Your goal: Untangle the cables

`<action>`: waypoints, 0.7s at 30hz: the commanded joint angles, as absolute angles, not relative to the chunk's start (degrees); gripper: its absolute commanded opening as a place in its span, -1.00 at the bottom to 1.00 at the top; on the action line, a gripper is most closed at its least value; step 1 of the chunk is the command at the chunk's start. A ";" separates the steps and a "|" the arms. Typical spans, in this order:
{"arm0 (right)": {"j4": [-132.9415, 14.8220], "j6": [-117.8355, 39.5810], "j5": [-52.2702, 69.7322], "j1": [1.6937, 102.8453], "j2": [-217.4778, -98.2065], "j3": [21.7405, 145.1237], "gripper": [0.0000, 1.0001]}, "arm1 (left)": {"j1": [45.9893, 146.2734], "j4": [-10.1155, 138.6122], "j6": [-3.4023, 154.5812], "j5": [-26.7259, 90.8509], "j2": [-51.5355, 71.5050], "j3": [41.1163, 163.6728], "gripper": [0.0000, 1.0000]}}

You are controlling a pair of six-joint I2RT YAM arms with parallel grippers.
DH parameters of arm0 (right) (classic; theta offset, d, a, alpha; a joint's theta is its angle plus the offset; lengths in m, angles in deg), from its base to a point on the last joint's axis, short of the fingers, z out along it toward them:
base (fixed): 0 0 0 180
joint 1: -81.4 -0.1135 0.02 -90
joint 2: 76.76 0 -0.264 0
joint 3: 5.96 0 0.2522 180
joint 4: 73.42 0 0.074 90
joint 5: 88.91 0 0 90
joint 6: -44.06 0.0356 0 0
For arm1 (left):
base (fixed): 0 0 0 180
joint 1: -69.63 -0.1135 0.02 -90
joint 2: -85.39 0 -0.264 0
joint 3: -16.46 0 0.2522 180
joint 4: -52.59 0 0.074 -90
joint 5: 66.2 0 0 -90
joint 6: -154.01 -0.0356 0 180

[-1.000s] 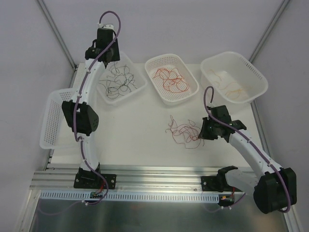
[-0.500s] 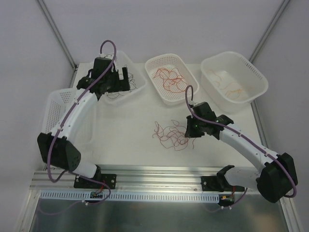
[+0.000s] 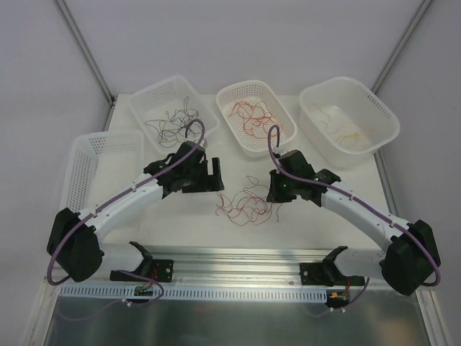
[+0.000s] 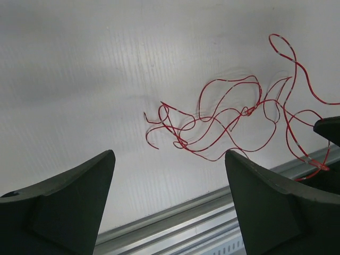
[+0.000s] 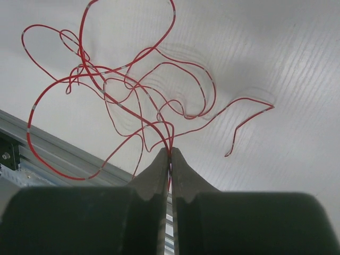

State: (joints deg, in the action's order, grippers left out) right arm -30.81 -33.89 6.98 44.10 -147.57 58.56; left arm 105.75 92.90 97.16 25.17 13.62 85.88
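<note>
Both arms have swung inward since 0.5 s ago. The left arm has come away from the far-left basket [image 3: 155,94] and now reaches low across the counter [image 3: 180,220]. The right arm has dragged the loose red cables [image 3: 248,205] a little further left.

The left claw [image 3: 214,175] is spread wide, with nothing between its 2 fingers [image 4: 69,196]. It sits just left of the tangle [image 4: 245,111].

The right claw [image 3: 275,193] is pressed together, pinching a strand at the tangle's right edge [image 5: 170,154]. The remaining loops [image 5: 109,98] lie splayed on the counter between the 2 claws, near the front rail [image 3: 238,256].

Behind them, 3 baskets stand in a row. The far-left basket holds black cables [image 3: 173,122], the middle basket [image 3: 245,85] holds red strands [image 3: 252,119], and the right basket [image 3: 346,81] holds orange strands [image 3: 346,133]. A 4th basket [image 3: 86,155] sits at the counter's left edge.
</note>
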 commanded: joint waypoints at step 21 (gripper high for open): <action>-24.08 -38.37 -3.65 41.75 -141.81 61.67 -0.99 | 110.33 88.40 106.38 10.63 1.00 84.90 -1.00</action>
State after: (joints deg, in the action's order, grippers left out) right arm -28.61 -35.48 2.67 41.23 -145.38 58.63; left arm 111.46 86.14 108.87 16.82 -4.08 85.16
